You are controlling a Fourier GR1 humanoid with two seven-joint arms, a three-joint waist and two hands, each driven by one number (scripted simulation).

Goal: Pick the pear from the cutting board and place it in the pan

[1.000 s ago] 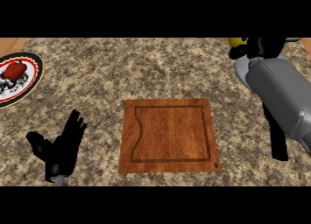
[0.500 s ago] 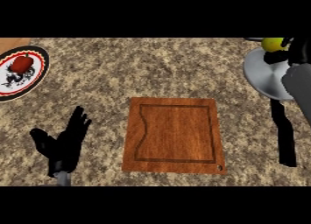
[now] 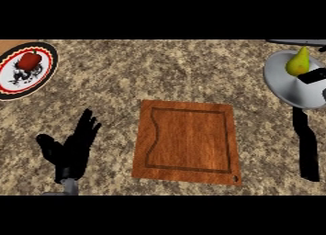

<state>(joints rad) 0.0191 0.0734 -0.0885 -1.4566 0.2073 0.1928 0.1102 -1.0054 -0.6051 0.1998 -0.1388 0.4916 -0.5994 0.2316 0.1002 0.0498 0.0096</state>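
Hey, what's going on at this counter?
A robot is moving a pear from the wooden cutting board to the pan. The pear is in or just above the pan at the right, with the right hand close beside it; whether it is released I cannot tell. Nothing lies on the board. The left hand rests open at lower left.

Wooden cutting board [image 3: 185, 140], speckled stone counter [image 3: 158, 73], smooth grey metal pan [image 3: 289, 92]
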